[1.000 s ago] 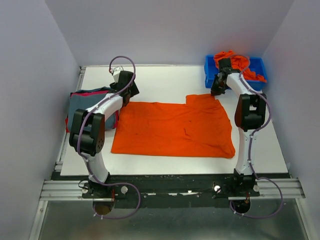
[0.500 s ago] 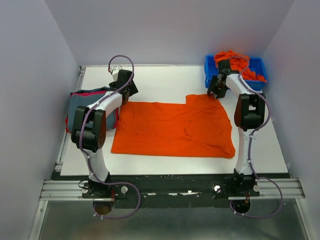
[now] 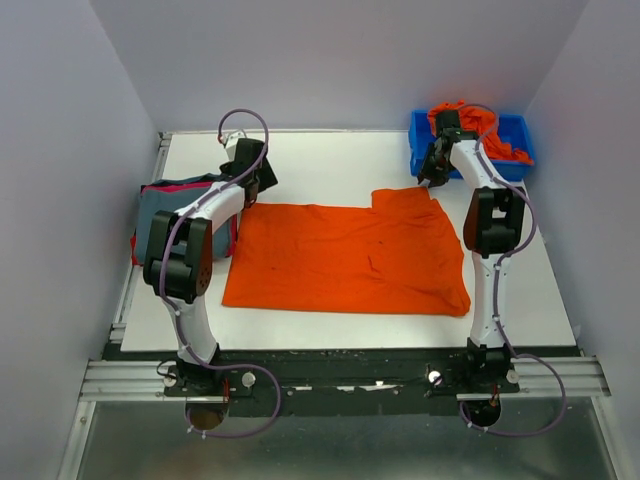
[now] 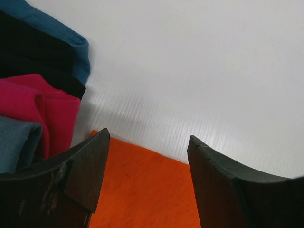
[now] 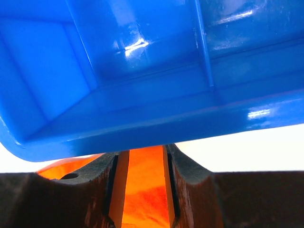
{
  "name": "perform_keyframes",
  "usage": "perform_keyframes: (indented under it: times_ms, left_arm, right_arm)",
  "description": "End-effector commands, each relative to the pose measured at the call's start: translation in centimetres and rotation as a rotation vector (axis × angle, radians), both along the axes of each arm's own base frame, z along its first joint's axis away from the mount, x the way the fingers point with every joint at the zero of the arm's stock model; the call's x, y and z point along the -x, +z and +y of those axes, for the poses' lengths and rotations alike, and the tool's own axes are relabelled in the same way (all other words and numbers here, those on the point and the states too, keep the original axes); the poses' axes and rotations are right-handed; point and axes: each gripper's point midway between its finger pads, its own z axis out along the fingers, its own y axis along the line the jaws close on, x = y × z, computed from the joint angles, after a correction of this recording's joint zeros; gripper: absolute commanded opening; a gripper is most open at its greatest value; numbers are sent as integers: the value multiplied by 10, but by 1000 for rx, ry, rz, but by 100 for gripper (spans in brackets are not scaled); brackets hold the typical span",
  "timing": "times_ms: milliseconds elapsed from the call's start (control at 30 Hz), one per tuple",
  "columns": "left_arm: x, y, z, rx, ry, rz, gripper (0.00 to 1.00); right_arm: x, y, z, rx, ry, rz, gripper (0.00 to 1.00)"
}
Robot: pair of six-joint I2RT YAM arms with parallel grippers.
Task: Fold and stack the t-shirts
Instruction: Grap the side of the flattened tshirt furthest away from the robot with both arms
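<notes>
An orange t-shirt [image 3: 345, 255] lies spread flat in the middle of the table. My left gripper [image 3: 262, 183] hovers open over its far left corner. In the left wrist view the orange cloth [image 4: 142, 190] shows between the open gripper [image 4: 147, 136], whose jaws hold nothing. My right gripper [image 3: 432, 174] is just beyond the shirt's far right corner, against the blue bin. In the right wrist view the right gripper [image 5: 141, 154] has a narrow gap with orange cloth [image 5: 142, 190] showing in it; the shirt stays flat. Folded grey-blue and red-pink shirts [image 3: 180, 212] are stacked at the left.
The blue plastic bin [image 3: 520, 140] stands at the far right with more orange shirts [image 3: 470, 120] bunched in it. Its wall [image 5: 142, 95] fills the right wrist view close above the fingers. The folded stack [image 4: 33, 104] lies close to my left gripper's left finger.
My right gripper has moved a little away from the shirt's far right corner toward the bin. The left gripper has barely shifted. The shirt has not moved.
</notes>
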Motion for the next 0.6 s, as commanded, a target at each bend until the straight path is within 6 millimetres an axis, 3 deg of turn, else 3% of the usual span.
perform_keyframes:
  times_ms: [0, 267, 567]
  left_arm:
    - [-9, -1, -1, 3, -29, -8, 77]
    - [-11, -2, 2, 22, -37, -7, 77]
    - [-16, 1, 2, 34, -47, -17, 77]
  right_arm:
    - [9, -10, -3, 26, -22, 53, 41]
    - [9, -10, -1, 32, -37, 53, 43]
    - [5, -15, 4, 36, 2, 68, 34]
